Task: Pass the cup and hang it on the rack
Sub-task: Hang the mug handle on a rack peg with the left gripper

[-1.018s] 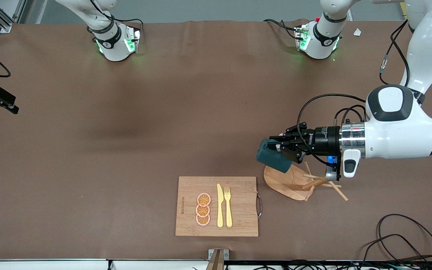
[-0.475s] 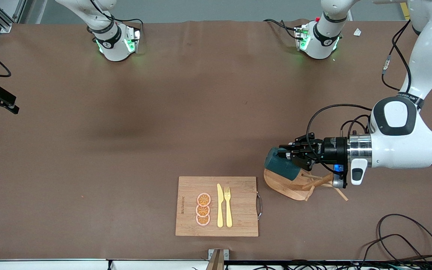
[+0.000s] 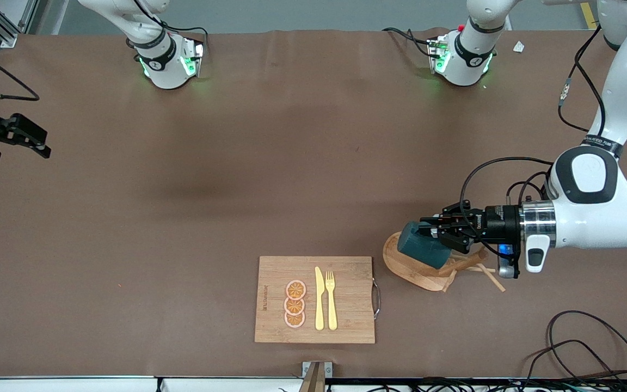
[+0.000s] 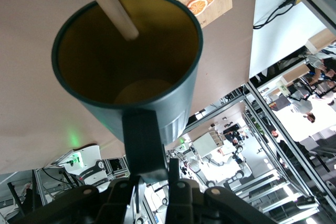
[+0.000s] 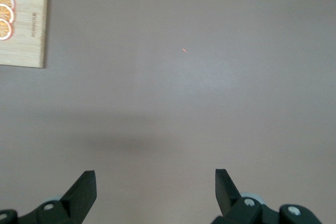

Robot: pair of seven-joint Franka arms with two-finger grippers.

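Left gripper [image 3: 440, 233] clamped on cup [image 3: 422, 249] over rack [image 3: 421, 270]; right gripper [image 5: 155, 188] wide apart, moving over bench [image 3: 270, 163].

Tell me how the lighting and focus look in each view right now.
Front view: even light, sharp, a soft dark shadow patch on the bare table mid-way. Left wrist view: the cup is sharp, its inside dim; bright washed-out background. Right wrist view: flat, even light; right gripper fingers sharp.
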